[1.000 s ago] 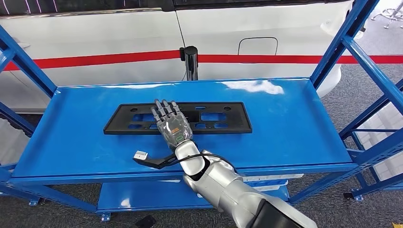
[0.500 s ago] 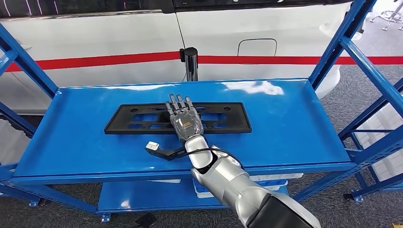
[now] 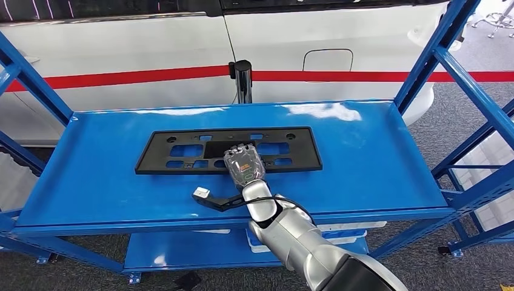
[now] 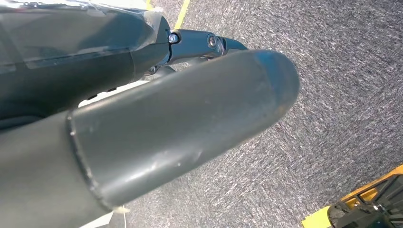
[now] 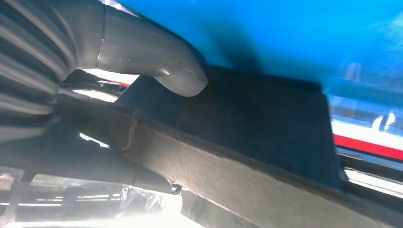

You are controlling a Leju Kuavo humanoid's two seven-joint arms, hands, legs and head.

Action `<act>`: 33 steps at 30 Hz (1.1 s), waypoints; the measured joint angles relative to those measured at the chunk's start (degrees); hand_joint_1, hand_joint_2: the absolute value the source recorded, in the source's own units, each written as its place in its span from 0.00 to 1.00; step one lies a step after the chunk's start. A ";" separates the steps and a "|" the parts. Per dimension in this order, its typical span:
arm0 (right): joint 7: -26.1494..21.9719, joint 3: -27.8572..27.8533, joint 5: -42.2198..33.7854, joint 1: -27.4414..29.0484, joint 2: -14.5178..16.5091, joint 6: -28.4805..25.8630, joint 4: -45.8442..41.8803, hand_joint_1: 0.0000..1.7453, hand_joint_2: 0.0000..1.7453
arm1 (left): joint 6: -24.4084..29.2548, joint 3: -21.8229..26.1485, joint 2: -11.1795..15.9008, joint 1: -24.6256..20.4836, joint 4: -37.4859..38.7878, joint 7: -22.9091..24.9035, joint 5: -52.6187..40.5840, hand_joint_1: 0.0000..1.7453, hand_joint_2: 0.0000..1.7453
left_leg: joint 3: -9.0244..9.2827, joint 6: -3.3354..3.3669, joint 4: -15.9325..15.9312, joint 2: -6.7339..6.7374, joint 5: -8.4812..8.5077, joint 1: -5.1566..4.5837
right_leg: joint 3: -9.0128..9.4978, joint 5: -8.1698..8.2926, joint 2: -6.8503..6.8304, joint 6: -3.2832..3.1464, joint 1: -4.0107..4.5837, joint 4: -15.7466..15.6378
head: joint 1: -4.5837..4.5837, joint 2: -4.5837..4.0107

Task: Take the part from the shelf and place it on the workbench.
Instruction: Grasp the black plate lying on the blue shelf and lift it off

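Evidently the grasp is being made at the near edge for a reason: the part [image 3: 228, 150], a long flat black frame with cut-outs, lies flat on the blue shelf [image 3: 363, 163], so an edge is the only place a hand can get a hold of it. It sits a little toward twelve o'clock from the middle of the shelf's top level, long side across the robot's view. The right hand [image 3: 243, 165] has reached to the near long edge, slightly toward three o'clock from the part's centre, with its fingers curled down over the frame. In the right wrist view the thumb [image 5: 157, 61] presses against the dark plate while the part's rim [image 5: 237, 161] runs under the hand, which reads as a pinch across the edge. I judge the hand clamped on the part, though the part rests on the shelf, not yet lifted.

A central hold makes sense, since a long thin piece gripped off-centre would tip when raised.

The left hand [image 4: 142, 142] hangs over grey carpet; whether its fingers are apart or together I cannot tell.

A white car stands beyond the shelf at twelve o'clock.
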 joint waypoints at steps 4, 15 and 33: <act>-1.20 -1.61 0.54 0.78 0.04 -0.90 -0.98 0.99 1.00 | 2.82 0.06 -0.04 -0.02 -0.22 0.31 -0.02 0.00 0.00 | -0.01 0.00 0.00 0.00 0.00 0.00 | 0.00 0.00 0.00 0.00 0.00 0.00 | 0.01 0.00; -14.47 -8.00 -10.58 7.16 -0.26 -7.39 -11.19 1.00 1.00 | 32.59 5.88 -0.13 -1.35 -1.86 -22.11 21.08 0.00 0.00 | -0.03 0.02 0.00 0.02 -0.02 0.03 | -0.02 -0.01 0.03 0.00 0.02 0.00 | -0.03 0.00; -32.89 -16.88 -13.98 36.73 -7.45 -16.94 -78.58 1.00 1.00 | 14.60 23.28 4.15 12.16 0.34 -64.04 59.67 0.00 1.00 | 0.09 0.15 -0.01 0.95 -0.92 -0.03 | -0.23 -0.62 0.91 0.23 0.00 0.00 | -0.12 0.00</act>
